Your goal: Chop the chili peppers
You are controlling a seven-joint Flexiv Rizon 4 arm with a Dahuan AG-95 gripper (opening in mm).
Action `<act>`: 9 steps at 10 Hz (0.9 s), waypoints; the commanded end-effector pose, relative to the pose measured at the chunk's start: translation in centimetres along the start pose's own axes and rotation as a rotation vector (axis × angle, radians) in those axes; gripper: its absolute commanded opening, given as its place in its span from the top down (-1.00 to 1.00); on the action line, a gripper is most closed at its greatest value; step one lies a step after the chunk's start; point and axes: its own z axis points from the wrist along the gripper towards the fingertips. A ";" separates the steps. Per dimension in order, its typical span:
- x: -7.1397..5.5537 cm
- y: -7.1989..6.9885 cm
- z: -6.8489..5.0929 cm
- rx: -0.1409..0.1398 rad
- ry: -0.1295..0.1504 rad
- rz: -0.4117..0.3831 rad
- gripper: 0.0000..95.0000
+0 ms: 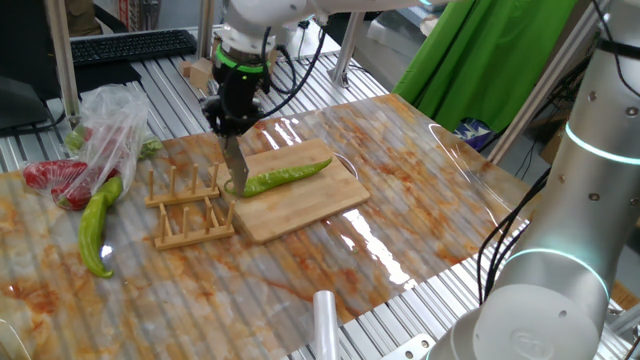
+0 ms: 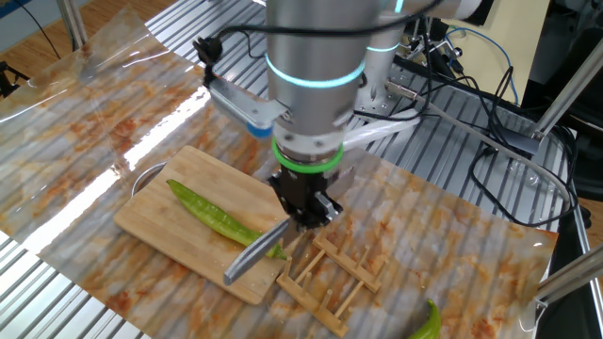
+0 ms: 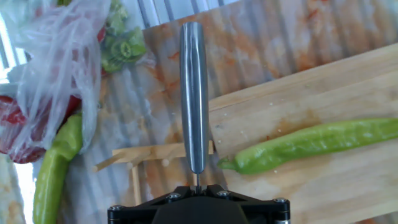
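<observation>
Plastic-covered, orange-streaked tabletop (image 1: 420, 200) fills the room's working area, with a wooden cutting board (image 1: 310, 205) lying on it and a small wooden rack (image 1: 190, 210) just beside the board's end. On the board lies one green chili pepper (image 1: 285, 176), whole as far as I can see, stretched diagonally across the wood.

The arm's tool (image 2: 303, 209) points down and is clamped together on the blade of a knife (image 2: 256, 252), whose handle sticks out to the side. From the hand view, the handle (image 3: 194, 93) sits off the pepper's stem end (image 3: 239, 164), just beside it rather than over its body, and close to the edge of the board by the rack. The other fixed view shows the knife slanting down past that same tip of the pepper (image 2: 221, 219); whether metal touches the pepper I cannot tell.

What worries me: a downward cut from this spot looks likely to catch only the stem tip, or miss and strike the board's edge or the rack. The pepper is glossy, curved and unrestrained, so I'd expect it to roll or skid under a glancing blade. A loose grip on the thin blade could also let the knife twist. Off to the side a paler pepper (image 1: 95, 225) and a plastic bag (image 1: 105, 125) of red ones sit well apart from the board.
</observation>
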 end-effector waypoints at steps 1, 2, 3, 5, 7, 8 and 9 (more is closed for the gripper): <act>-0.6 -0.6 0.0 0.001 0.003 0.004 1.00; -1.0 -1.3 0.0 0.004 0.008 0.005 1.00; -1.0 -2.6 0.5 0.006 0.012 0.005 1.00; -0.6 -3.8 0.9 0.009 0.005 0.012 1.00; -0.6 -5.1 1.4 0.023 0.008 0.006 1.00; -0.7 -5.9 2.1 0.026 0.000 -0.006 1.00; -1.0 -6.6 2.7 0.018 -0.002 -0.019 1.00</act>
